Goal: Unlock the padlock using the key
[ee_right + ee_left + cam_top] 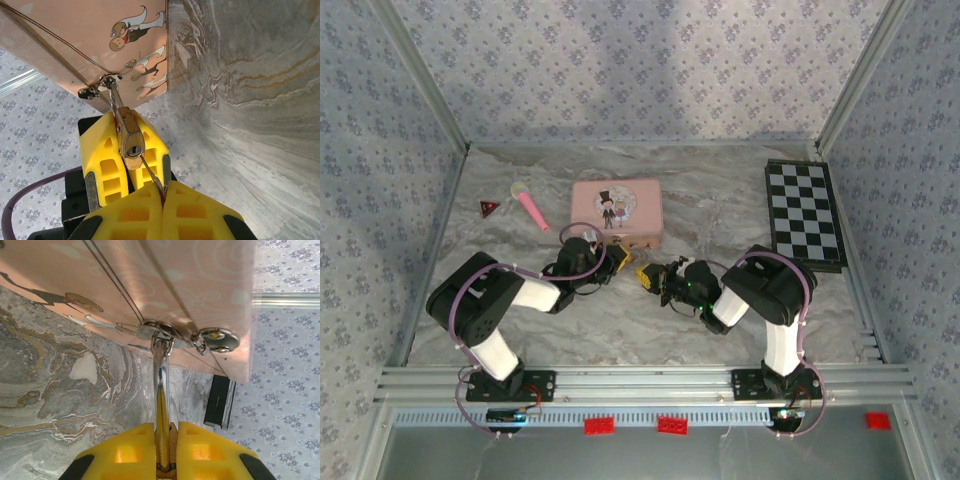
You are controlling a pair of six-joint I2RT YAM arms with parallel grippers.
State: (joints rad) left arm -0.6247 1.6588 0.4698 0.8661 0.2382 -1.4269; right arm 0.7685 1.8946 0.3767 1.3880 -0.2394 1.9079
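The small brass padlock (129, 137) hangs by its thin shackle (160, 347) from the hasp on the front of the pink tin (616, 210). My left gripper (165, 426) is shut on the padlock's body, which shows edge on between the yellow fingers (102, 155). My right gripper (163, 186) is shut on the key (150, 172). The key's blade slants up to the padlock's underside, and its tip touches the rim of the keyhole (133, 150). From above, the left gripper (618, 262) and right gripper (648, 277) meet just in front of the tin.
A chessboard (805, 212) lies at the back right. A pink toy microphone (530, 205) and a small red triangle (488, 208) lie left of the tin. Patterned walls close in both sides and the back.
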